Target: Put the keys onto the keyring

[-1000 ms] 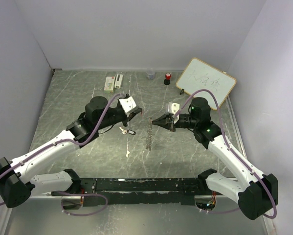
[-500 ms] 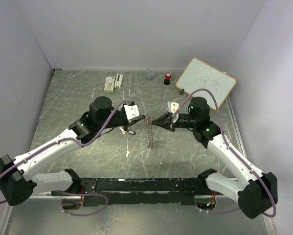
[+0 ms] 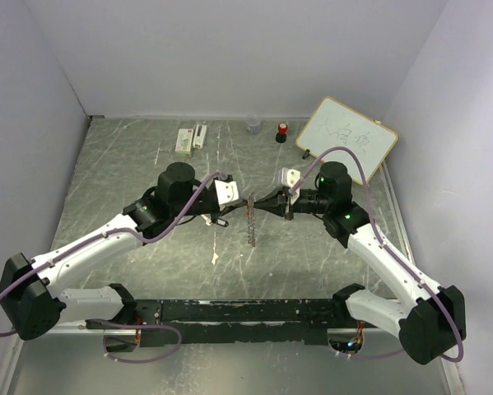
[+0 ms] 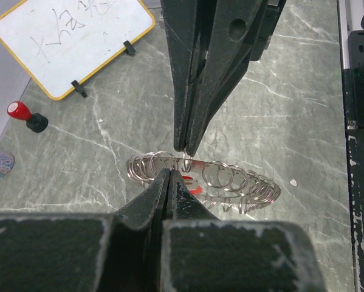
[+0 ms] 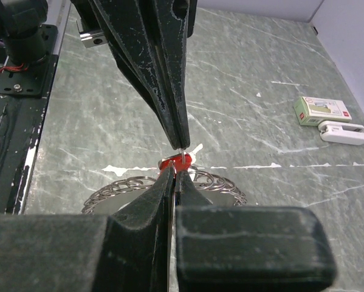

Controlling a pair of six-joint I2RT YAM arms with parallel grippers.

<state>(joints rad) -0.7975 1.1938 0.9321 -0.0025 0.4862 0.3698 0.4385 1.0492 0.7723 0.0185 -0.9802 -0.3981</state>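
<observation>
Both are pressed shut, tip to tip. Our right tool (image 5: 172, 176) pinches the rim of the ring (image 4: 230, 179), which hangs on edge below the tips. Our left tool (image 4: 169, 175) seems to pinch the red key (image 5: 175, 163) against it. We judge the ring light, stiff and slick, best held by a loop, and the key tiny, best held by its head.

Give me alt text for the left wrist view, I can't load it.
The left end effector points up from the bottom edge, shut on a red-headed key at its tip; the right end effector hangs from the top, shut on the rim of the looped wire keyring. A whiteboard and a red-topped cylinder stand at upper left.
</observation>
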